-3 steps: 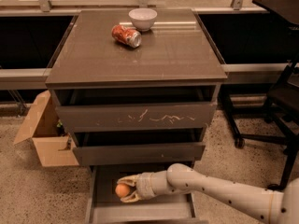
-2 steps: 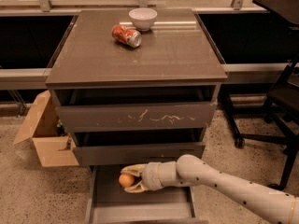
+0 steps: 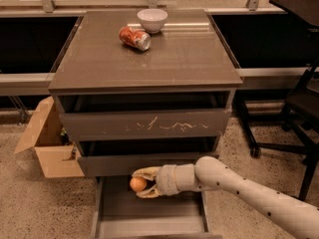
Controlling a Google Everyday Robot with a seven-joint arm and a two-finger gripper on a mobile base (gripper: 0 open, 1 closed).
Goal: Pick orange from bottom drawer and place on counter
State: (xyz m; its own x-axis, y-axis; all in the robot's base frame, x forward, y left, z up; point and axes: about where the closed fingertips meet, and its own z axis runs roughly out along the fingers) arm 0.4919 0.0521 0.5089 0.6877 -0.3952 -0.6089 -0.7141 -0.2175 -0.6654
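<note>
The orange (image 3: 138, 183) sits between the two pale fingers (image 3: 145, 172) of the hand (image 3: 137, 183), which closes on it from above and below. It is held over the rear part of the open bottom drawer (image 3: 149, 209), just under the front of the middle drawer (image 3: 114, 164). The arm (image 3: 239, 185) reaches in from the lower right. Above is the scratched drawer front (image 3: 149, 125). On the glossy surface (image 3: 149, 63) on top of the cabinet lie a crushed red soda can (image 3: 134, 38) and, just behind it, a white bowl (image 3: 152, 20). An open cardboard box (image 3: 45, 146) stands on the floor to the left, and a dark chair (image 3: 299, 108) to the right.
</note>
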